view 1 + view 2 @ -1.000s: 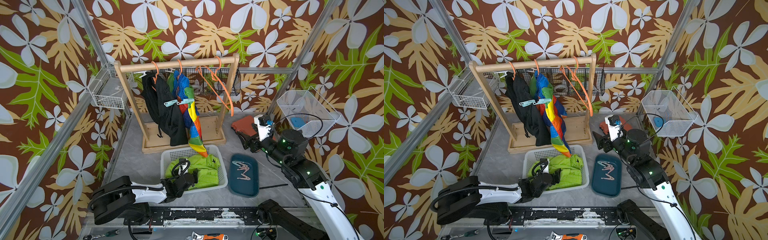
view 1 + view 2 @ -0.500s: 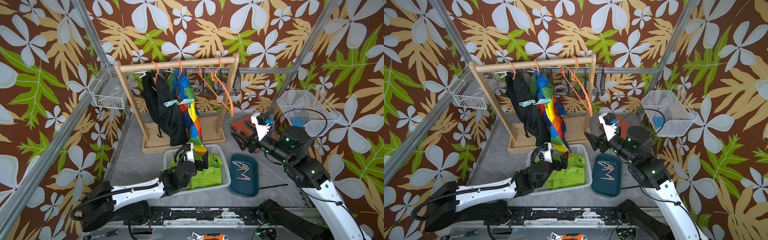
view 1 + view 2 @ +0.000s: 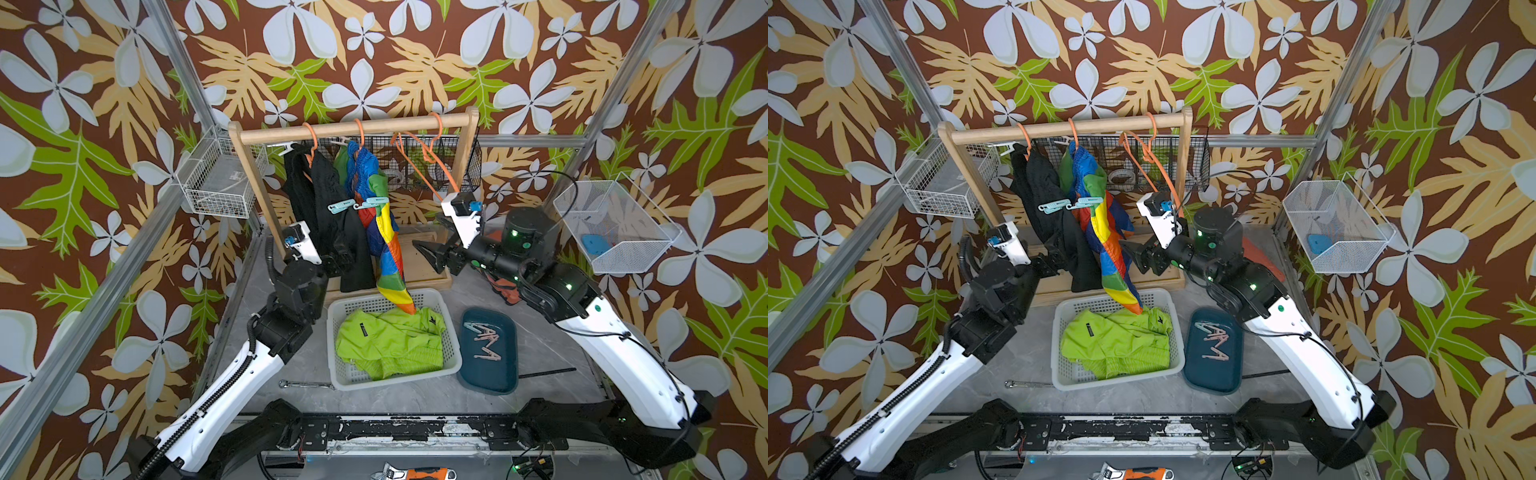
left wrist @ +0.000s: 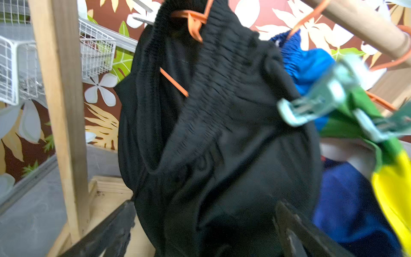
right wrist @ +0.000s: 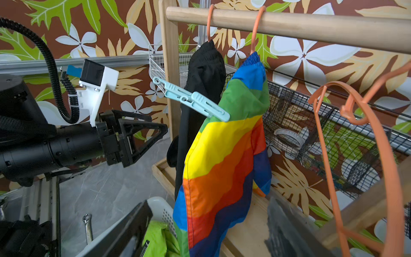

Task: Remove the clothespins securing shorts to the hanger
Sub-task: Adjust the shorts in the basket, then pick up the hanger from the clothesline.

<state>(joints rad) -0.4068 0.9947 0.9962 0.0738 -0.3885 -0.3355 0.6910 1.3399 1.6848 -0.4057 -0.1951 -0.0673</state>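
Left wrist view: the two clothespins (image 4: 318, 98) are blurred, and one runs off the edge. The left gripper (image 4: 204, 203) shows only two fingers (image 4: 106, 233), cut off by the frame. The right gripper (image 5: 209, 202) is cut off likewise in its wrist view, with one finger blurred. In a top view the left gripper's tips merge with the black shorts (image 3: 320, 199), so contact cannot be told. The loose clothespins (image 3: 484, 338) in the tray (image 3: 490, 376) are too small to count.
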